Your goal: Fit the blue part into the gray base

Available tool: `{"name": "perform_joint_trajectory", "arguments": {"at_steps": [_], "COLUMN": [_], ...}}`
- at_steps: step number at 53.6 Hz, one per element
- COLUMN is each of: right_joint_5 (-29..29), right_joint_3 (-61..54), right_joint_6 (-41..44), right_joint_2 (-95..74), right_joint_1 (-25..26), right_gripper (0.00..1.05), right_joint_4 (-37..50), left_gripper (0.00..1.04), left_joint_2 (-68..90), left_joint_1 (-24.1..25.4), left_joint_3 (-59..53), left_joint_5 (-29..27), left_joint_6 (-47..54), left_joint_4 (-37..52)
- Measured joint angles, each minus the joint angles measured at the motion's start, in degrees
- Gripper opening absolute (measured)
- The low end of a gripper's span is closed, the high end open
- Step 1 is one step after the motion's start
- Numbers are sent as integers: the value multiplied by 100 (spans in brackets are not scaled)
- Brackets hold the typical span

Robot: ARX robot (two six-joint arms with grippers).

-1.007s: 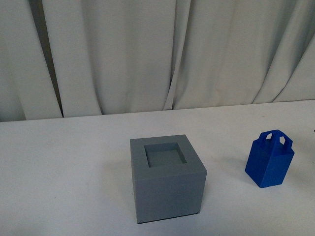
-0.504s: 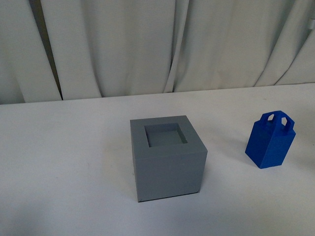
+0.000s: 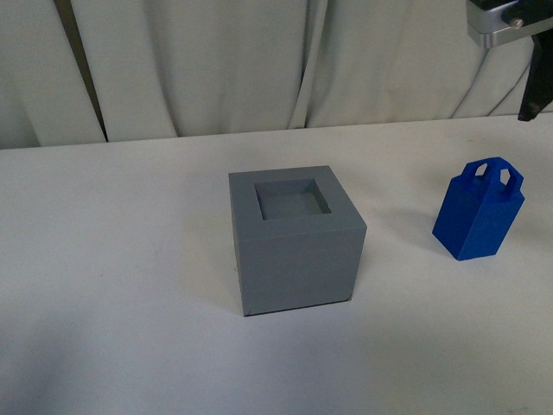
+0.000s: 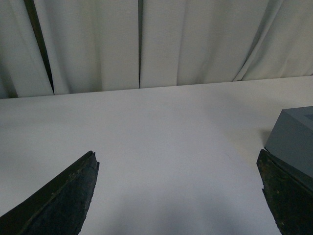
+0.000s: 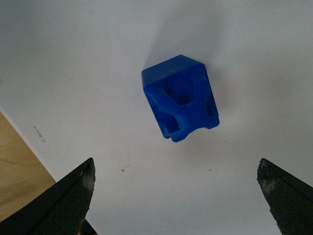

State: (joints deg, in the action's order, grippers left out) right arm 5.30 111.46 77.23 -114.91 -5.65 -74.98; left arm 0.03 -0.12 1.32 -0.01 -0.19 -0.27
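The gray base (image 3: pixel 294 242) stands mid-table, its square recess facing up and empty. To its right the blue part (image 3: pixel 478 210) stands upright on the table, looped handle on top, well apart from the base. High over the blue part, part of my right arm (image 3: pixel 505 22) shows at the top right. From straight above, the right wrist view looks down on the blue part (image 5: pixel 180 98), which lies just beyond the open right gripper (image 5: pixel 176 164). My left gripper (image 4: pixel 176 154) is open over bare table, with a corner of the gray base (image 4: pixel 296 139) beside one finger.
A white curtain (image 3: pixel 216 60) hangs behind the white table (image 3: pixel 104 259). In the right wrist view the table's edge and a strip of wooden floor (image 5: pixel 14 171) lie a short way from the blue part.
Both objects have shifted upward in the front view as the view moved. My right arm has come into view at the top right, above the blue part.
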Motion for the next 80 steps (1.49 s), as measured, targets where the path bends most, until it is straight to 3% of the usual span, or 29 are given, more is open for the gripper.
{"name": "perform_joint_trajectory", "arguments": {"at_steps": [25, 48, 80], "right_joint_5": [-420, -350, -295], "right_joint_3": [-76, -31, 579], "right_joint_6": [101, 68, 98], "right_joint_2": [-402, -977, -1228], "right_joint_1": [-238, -302, -459], "right_gripper": [97, 97, 97], "right_joint_4": [232, 540, 313], "left_gripper": [99, 99, 99], "left_joint_2": [0, 0, 0], "left_joint_1": [0, 0, 0], "left_joint_3": [0, 0, 0], "left_joint_5": [0, 0, 0], "left_joint_6": [0, 0, 0], "left_joint_4": [0, 0, 0]}}
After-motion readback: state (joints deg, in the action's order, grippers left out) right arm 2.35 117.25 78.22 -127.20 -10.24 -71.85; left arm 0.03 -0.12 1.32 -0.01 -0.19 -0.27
